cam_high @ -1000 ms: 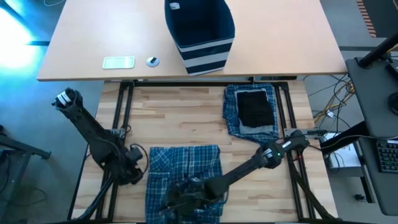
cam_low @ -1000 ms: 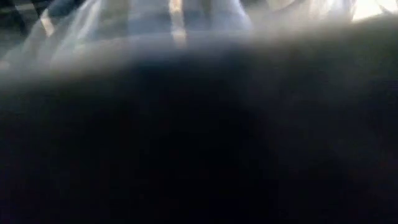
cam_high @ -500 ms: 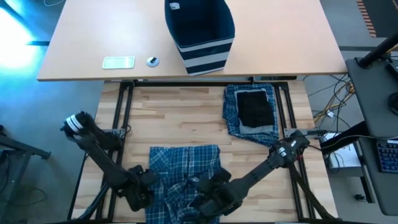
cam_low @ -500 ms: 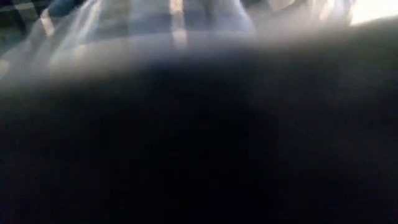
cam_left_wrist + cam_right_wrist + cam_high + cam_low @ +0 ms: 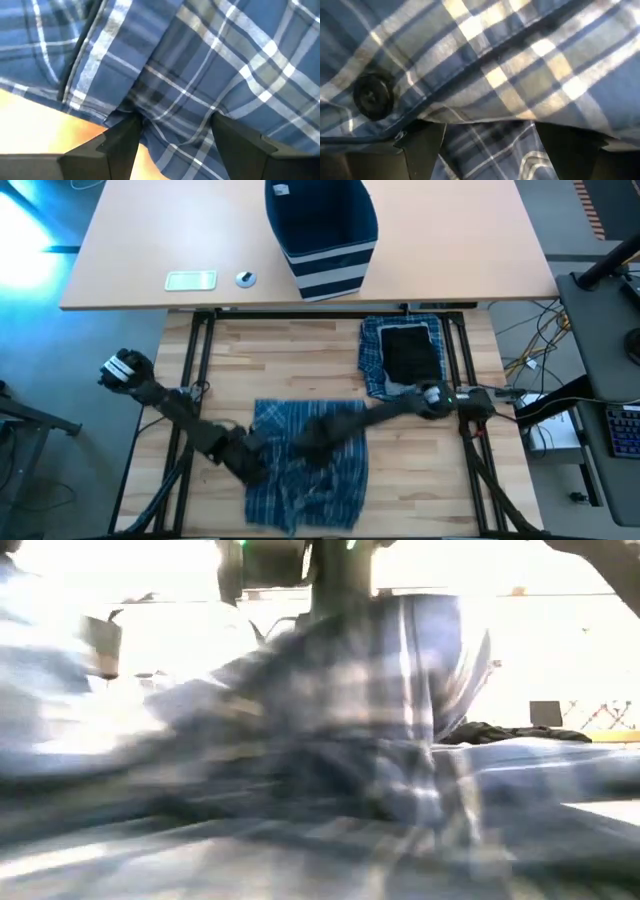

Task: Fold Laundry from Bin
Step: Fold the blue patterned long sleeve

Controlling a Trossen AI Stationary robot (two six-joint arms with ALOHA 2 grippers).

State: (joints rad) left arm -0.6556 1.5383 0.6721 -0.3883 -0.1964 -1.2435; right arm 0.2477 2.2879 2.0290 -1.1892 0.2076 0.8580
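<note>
From overhead you get the wooden table point(image 5: 300, 370), the navy bin point(image 5: 322, 235) on the far desk, one plaid shirt point(image 5: 308, 470) spread near the front and one folded stack point(image 5: 405, 360) at the right, while the low view is blurry plaid with the bright room behind it. Both arms reach low and inward over the shirt. Wrist views show what overhead can't: the left gripper point(image 5: 172, 135) and right gripper point(image 5: 487, 137) are each part open with plaid bunched between the fingers, plus one dark button point(image 5: 372, 96).

The plaid garment point(image 5: 305, 465) is soft woven cloth, matt and creased, with a dull dark plastic-looking button point(image 5: 373, 96) on it. It lies on a pale wooden table point(image 5: 300, 360) of smooth jointed planks, with a matt black cloth piece point(image 5: 411, 353) on a folded plaid one. The bin point(image 5: 322, 235) is matt navy fabric.
</note>
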